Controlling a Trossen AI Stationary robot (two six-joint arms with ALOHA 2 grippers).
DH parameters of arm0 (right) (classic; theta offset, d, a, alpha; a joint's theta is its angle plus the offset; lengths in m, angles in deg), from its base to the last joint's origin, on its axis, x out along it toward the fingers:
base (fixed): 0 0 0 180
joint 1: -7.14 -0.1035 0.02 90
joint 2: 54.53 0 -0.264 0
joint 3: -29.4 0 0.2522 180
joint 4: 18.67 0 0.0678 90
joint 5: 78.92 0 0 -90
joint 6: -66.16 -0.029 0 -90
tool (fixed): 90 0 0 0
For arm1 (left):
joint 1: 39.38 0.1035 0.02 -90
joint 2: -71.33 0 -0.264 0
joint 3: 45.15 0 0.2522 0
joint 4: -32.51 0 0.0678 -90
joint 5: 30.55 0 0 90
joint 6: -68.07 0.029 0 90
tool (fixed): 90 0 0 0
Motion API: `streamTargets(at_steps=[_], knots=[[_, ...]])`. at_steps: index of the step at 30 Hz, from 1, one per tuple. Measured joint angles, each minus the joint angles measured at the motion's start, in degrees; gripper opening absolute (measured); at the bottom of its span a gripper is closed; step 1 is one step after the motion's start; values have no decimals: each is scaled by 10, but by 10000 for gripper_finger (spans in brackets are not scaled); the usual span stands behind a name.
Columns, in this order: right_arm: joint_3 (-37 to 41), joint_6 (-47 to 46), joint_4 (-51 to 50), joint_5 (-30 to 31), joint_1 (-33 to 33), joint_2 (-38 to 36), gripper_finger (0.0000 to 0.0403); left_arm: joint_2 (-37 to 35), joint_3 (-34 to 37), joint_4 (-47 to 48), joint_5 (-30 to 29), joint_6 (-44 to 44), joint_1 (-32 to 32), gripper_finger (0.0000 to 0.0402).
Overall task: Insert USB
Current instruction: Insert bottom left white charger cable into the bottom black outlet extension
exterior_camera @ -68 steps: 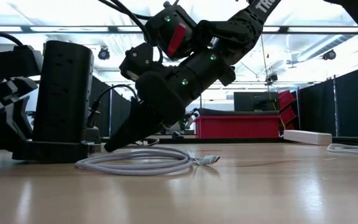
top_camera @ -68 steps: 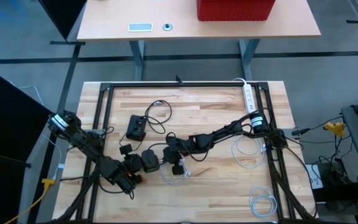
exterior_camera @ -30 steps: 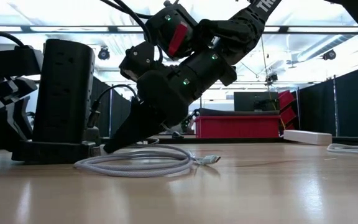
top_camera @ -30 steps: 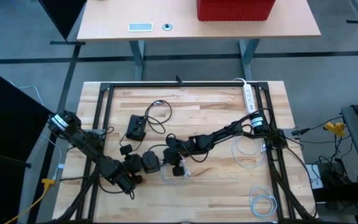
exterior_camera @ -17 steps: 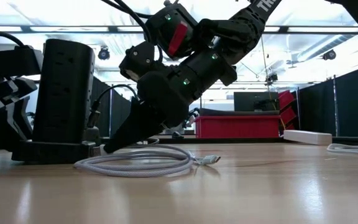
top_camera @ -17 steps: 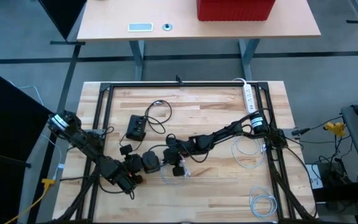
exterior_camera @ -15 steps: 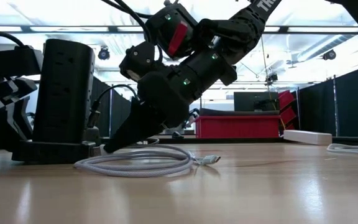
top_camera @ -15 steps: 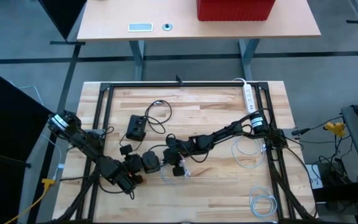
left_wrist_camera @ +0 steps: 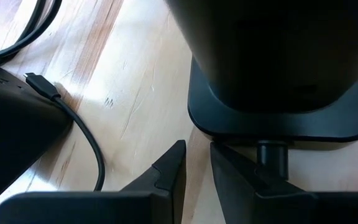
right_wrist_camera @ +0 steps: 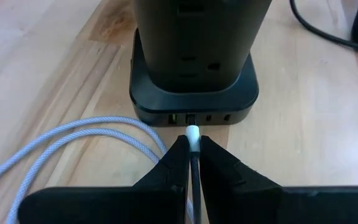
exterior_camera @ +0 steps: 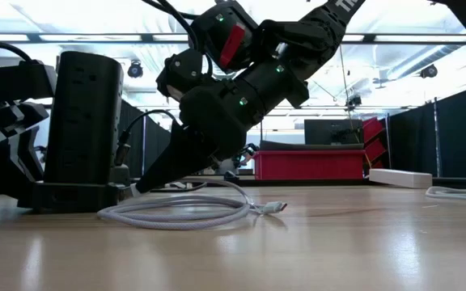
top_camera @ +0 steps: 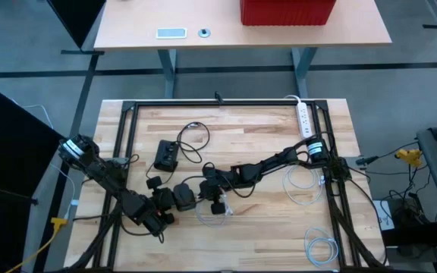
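From above, both arms are seen meeting at a black upright tower-shaped charging hub [top_camera: 184, 196] on the wooden table [top_camera: 264, 227]. In the right wrist view, the right gripper [right_wrist_camera: 192, 149] is clamped on a white USB plug [right_wrist_camera: 192, 132] at one of the hub's base ports. In the left wrist view, the left gripper [left_wrist_camera: 196, 163] is seen nearly closed beside the hub base, grasping nothing.

red bin [top_camera: 287, 11] | white power strip [top_camera: 305, 120] | coiled white cable [top_camera: 321, 249]

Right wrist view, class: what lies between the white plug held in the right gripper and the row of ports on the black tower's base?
Nothing. The white plug in the right gripper sits at one of the tower's ports.
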Motion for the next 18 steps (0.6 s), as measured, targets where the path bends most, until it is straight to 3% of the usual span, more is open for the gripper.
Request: streamTargets(at_steps=[18], knots=[[1, -5, 56, -8, 0, 27, 10, 0, 1, -10, 0, -4, 0, 63]])
